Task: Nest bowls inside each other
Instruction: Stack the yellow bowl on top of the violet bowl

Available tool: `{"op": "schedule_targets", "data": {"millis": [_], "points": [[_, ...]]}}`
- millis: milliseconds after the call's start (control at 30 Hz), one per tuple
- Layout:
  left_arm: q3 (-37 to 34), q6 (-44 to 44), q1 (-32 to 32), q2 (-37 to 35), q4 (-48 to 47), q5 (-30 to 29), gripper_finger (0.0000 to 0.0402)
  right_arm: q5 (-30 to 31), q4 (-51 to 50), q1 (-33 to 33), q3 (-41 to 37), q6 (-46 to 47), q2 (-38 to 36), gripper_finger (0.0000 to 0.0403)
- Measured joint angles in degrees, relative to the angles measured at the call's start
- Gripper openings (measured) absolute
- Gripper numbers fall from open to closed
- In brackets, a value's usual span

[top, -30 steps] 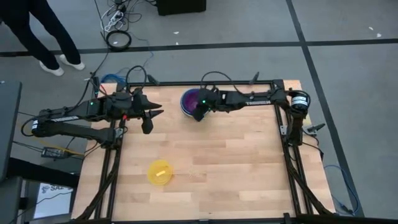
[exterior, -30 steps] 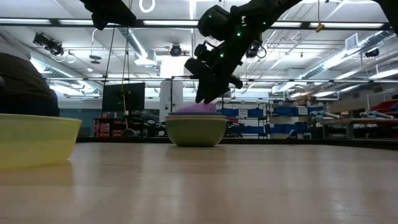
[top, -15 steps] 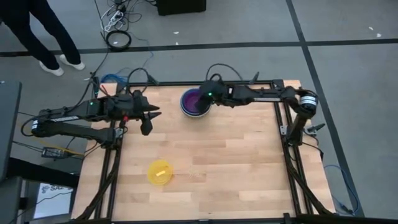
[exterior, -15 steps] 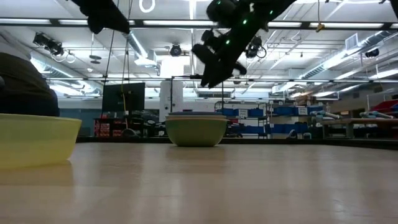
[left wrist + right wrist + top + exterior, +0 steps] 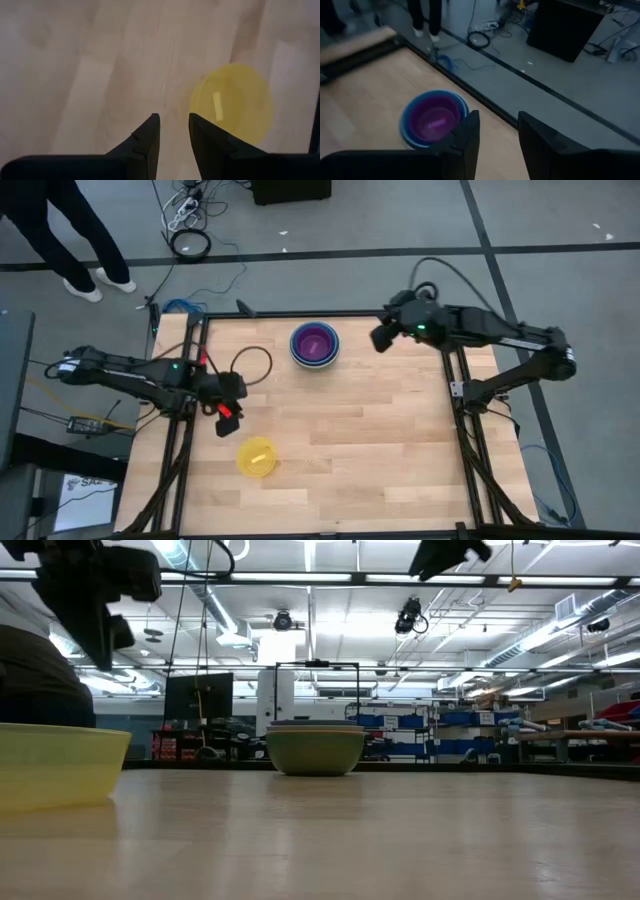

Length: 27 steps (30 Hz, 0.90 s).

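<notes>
A stack of nested bowls (image 5: 315, 345) stands on its base near the table's far edge, with a purple bowl (image 5: 434, 121) innermost, a blue one around it and a green outer wall (image 5: 316, 750). A yellow bowl (image 5: 256, 457) stands alone near the front left, also seen in the left wrist view (image 5: 232, 102) and the low view (image 5: 55, 765). My left gripper (image 5: 223, 424) hangs open above the table just beyond the yellow bowl, pointing steeply down, with nothing between its fingers (image 5: 174, 127). To the right of the stack my right gripper (image 5: 378, 338) is raised, open and empty (image 5: 498, 127).
Bare wooden tabletop (image 5: 380, 440) fills the middle and right. A black frame (image 5: 455, 395) runs along the table's sides. A person (image 5: 70, 240) stands on the floor beyond the far left corner, near cables (image 5: 190, 242).
My right gripper has risen from the bowl stack and drawn back toward the table's right edge; the purple bowl that stood above the stack's rim has sunk into it. My left gripper has come down toward the near edge and the yellow bowl, tipping to point downward.
</notes>
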Motion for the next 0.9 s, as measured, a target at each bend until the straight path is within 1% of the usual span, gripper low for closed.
{"op": "schedule_targets", "data": {"millis": [100, 233, 367, 567, 733, 900], "points": [[-0.9, -6.9, -3.5, 2.7, 2.7, -0.2, 0.0113, 0.1, -3.2, 2.1, 0.0, 3.0, -3.5, 0.0121], [-1.1, -13.4, -7.2, 6.1, 6.1, -1.6, 0.0113, 0.0, -8.0, 4.2, 0.0, 6.0, -4.7, 0.0121], [-1.1, -19.1, -11.0, 9.8, 7.8, -2.7, 0.0113, 0.2, -10.8, 5.3, 0.0, 6.6, -3.1, 0.0121], [-1.1, -26.1, -16.1, 15.3, 9.6, -6.5, 0.0113, -0.3, -12.6, 6.0, 0.0, 3.0, 1.0, 0.0121], [-0.8, -34.5, -17.9, 20.1, 10.6, -6.5, 0.0113, -1.6, -15.4, 7.2, 0.0, 2.5, 3.5, 0.0118], [3.8, -41.4, -19.0, 24.4, 10.3, -5.4, 0.0113, -1.9, -16.8, 8.5, 0.0, 1.2, 4.9, 0.0119]]}}
